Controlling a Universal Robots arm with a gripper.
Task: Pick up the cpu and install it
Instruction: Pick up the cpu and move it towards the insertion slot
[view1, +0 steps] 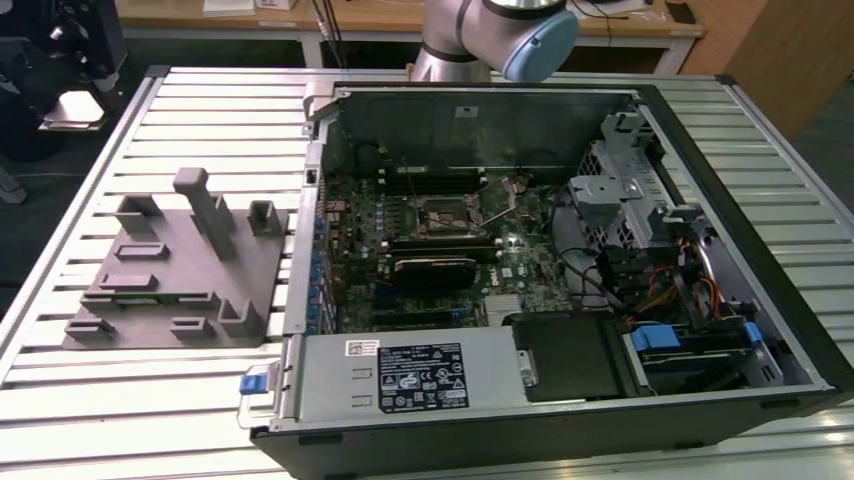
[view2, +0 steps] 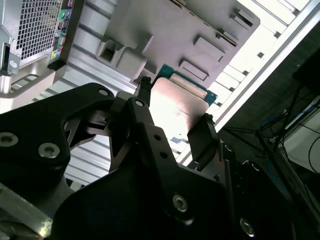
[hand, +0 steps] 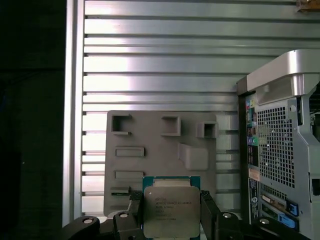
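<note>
The gripper (hand: 171, 201) is closed on the cpu (hand: 171, 214), with one black finger (hand: 135, 205) on each side of it. In both wrist views the cpu is held up in the air. Its shiny grey top faces the first wrist camera, and a green edge shows around it. Past the cpu lies a grey holder (hand: 160, 145) with small slots, flat on the ribbed metal worktop (hand: 160, 55). Beside the holder sits an open computer case (view1: 320, 200). Inside it, in the exterior view, is a square metal socket (view1: 447, 215). Behind the case stands the robot arm (view1: 494, 35).
</note>
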